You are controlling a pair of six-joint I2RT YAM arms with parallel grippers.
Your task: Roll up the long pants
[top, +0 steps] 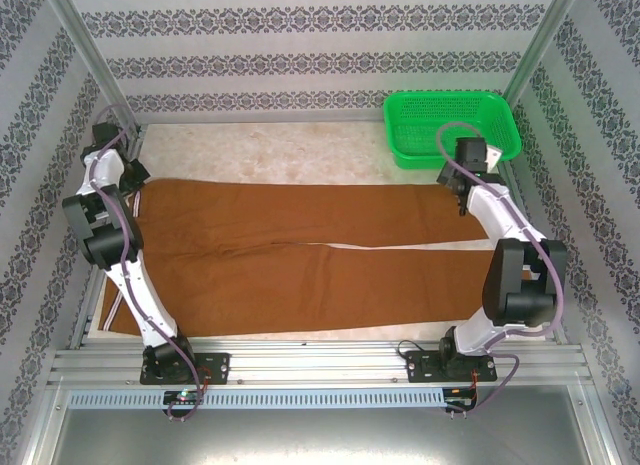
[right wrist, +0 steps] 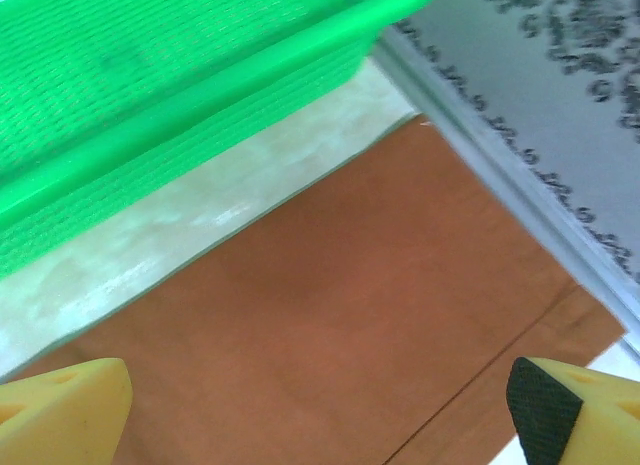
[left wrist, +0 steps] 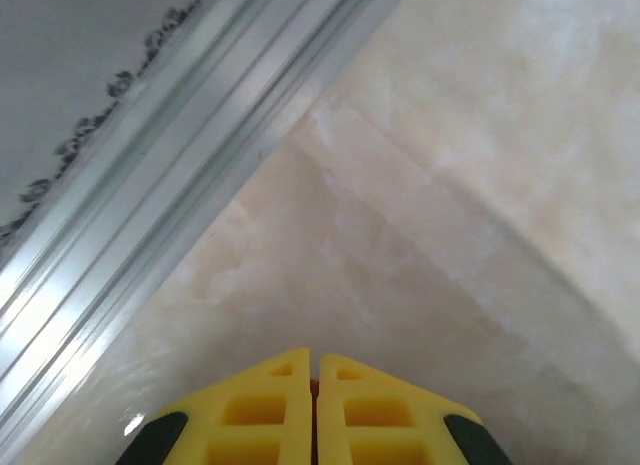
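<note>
Starting at the left, the left pincer (left wrist: 313, 363) is closed on a thin bit of the brown cloth. Its yellow pads are nearly shut above bare bench (left wrist: 450, 185), and an aluminium rail (left wrist: 150, 185) runs diagonally ahead and to its left. From above, this pincer sits at the far left corner of the pants (top: 300, 230), by what looks like the waist end. The pants lie flat and unrolled, stretching from that pincer across to the other, their two legs parting toward the right. The right pincer (right wrist: 320, 385) is wide open with brown cloth directly beneath the gap. A green basket (right wrist: 150, 105) stands just ahead and to its left, and a strip of bench lies between basket and cloth.

No turn of cloth has been made, so I judge this the set-up step, before the right pincer's grasp. The next move probably calls for the right pincer to drop and close on the leg edge under it. The left one already holds cloth and need only keep its grip to help fold an end over evenly.

The top view gives the whole layout, meaning the pants' full length, both arms and the basket's place, but it is too coarse to read finger gaps. The wrist views settle those: pads nearly shut on the left, spread wide on the right. The right wrist view also picks out a straight seam or hem line crossing the cloth toward the pincer's right.
</note>
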